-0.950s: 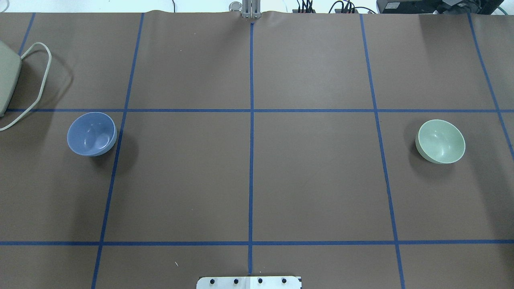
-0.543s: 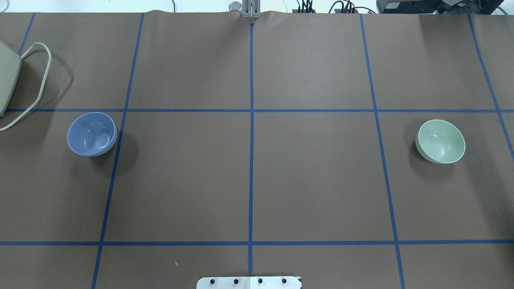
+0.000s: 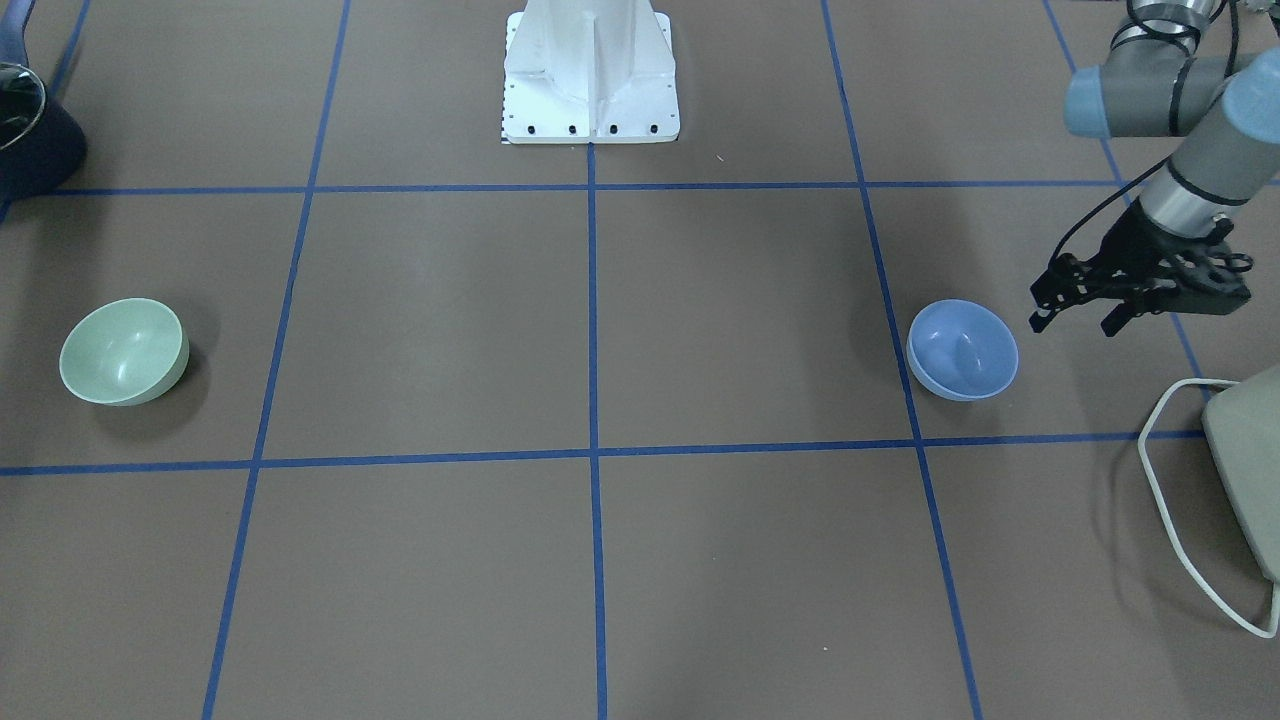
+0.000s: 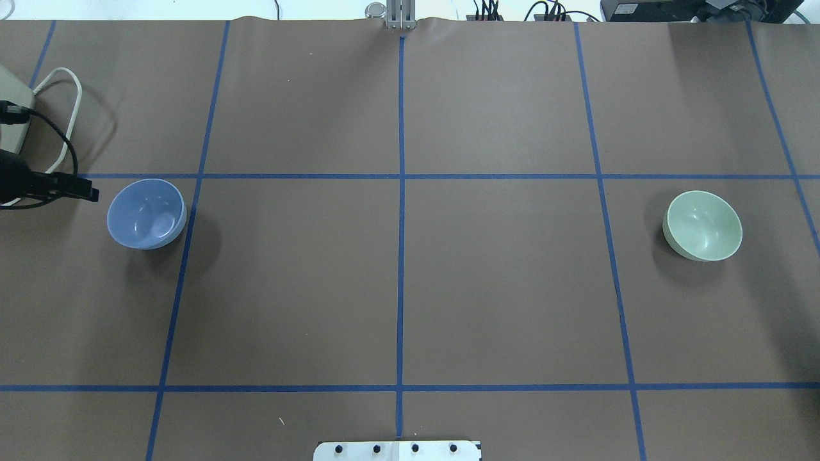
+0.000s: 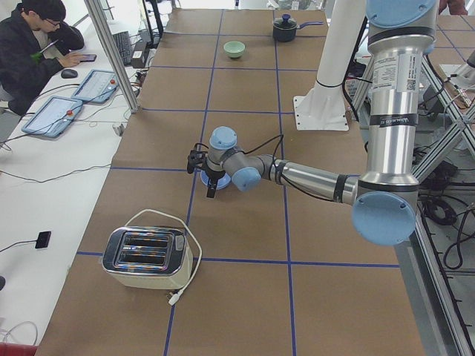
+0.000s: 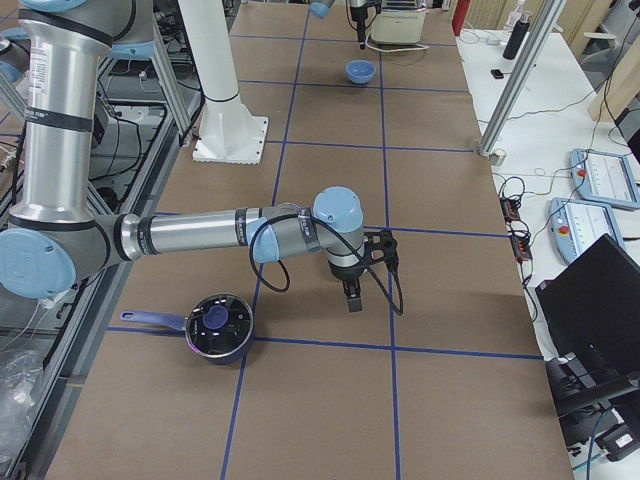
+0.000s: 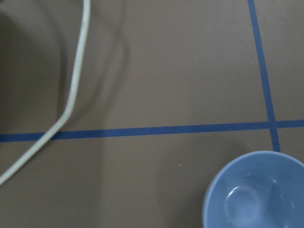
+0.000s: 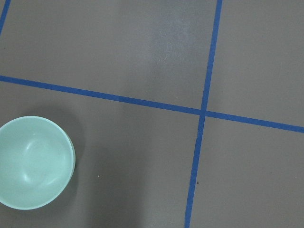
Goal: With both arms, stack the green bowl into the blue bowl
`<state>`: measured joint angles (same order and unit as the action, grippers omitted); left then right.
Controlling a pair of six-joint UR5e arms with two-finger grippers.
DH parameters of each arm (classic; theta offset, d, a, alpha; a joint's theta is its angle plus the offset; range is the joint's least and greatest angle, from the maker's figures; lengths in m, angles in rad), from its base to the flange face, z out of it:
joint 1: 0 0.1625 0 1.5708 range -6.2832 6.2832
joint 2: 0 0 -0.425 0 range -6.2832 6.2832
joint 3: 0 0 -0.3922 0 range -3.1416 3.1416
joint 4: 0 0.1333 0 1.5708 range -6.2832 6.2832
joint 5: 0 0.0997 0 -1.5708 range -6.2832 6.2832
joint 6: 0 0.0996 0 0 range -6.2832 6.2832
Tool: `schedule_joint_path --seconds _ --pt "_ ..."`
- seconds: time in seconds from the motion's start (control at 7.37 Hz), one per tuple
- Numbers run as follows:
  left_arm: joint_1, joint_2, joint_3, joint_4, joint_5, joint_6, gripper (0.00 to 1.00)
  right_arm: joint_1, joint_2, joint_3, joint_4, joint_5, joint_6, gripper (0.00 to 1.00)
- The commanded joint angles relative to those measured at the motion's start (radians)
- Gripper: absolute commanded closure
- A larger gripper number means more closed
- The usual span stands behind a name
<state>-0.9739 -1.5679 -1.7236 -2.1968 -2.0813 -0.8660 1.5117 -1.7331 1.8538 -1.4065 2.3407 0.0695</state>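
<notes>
The blue bowl (image 4: 147, 213) stands upright on the left side of the table; it also shows in the front view (image 3: 962, 350) and the left wrist view (image 7: 256, 192). The green bowl (image 4: 703, 225) stands upright far to the right, also in the front view (image 3: 123, 352) and the right wrist view (image 8: 33, 162). My left gripper (image 3: 1073, 322) hovers just outside the blue bowl, open and empty, and shows at the overhead view's left edge (image 4: 86, 191). My right gripper (image 6: 352, 298) shows only in the exterior right view, and it is open.
A cream toaster (image 3: 1250, 470) with a white cord (image 3: 1165, 500) sits just beyond the left gripper. A dark lidded pot (image 6: 215, 327) stands near the right arm. The white pedestal (image 3: 590, 70) is at the robot's edge of the table.
My left gripper has come into the overhead view from the left edge, up next to the blue bowl. Both bowls are where they were.
</notes>
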Motion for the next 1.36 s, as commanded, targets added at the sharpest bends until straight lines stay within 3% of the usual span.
schedule_joint_path --seconds 0.0,0.14,0.41,0.54,0.68,0.95,1.09,1.22 --pt "0.058 -0.024 0.039 -0.014 0.035 -0.025 0.16 -0.001 -0.010 -0.002 0.023 -0.001 0.001 0.00" --pt "0.090 -0.027 0.042 -0.012 0.067 -0.024 0.37 -0.001 -0.010 -0.002 0.023 -0.001 0.001 0.00" --pt "0.112 -0.040 0.059 -0.012 0.089 -0.024 0.66 0.001 -0.014 -0.002 0.023 -0.001 0.000 0.00" --pt "0.112 -0.041 0.062 -0.014 0.089 -0.022 0.95 0.001 -0.014 -0.002 0.024 -0.001 0.000 0.00" --pt "0.112 -0.043 0.056 -0.014 0.087 -0.022 1.00 -0.001 -0.014 -0.002 0.024 -0.001 0.000 0.00" --pt "0.112 -0.047 0.003 0.005 0.060 -0.024 1.00 0.001 -0.014 -0.002 0.024 -0.001 -0.002 0.00" --pt "0.112 -0.079 -0.040 0.068 0.029 -0.033 1.00 -0.001 -0.014 -0.002 0.024 -0.001 -0.002 0.00" --pt "0.110 -0.171 -0.080 0.215 0.033 -0.041 1.00 0.001 -0.016 -0.002 0.024 -0.001 -0.002 0.00"
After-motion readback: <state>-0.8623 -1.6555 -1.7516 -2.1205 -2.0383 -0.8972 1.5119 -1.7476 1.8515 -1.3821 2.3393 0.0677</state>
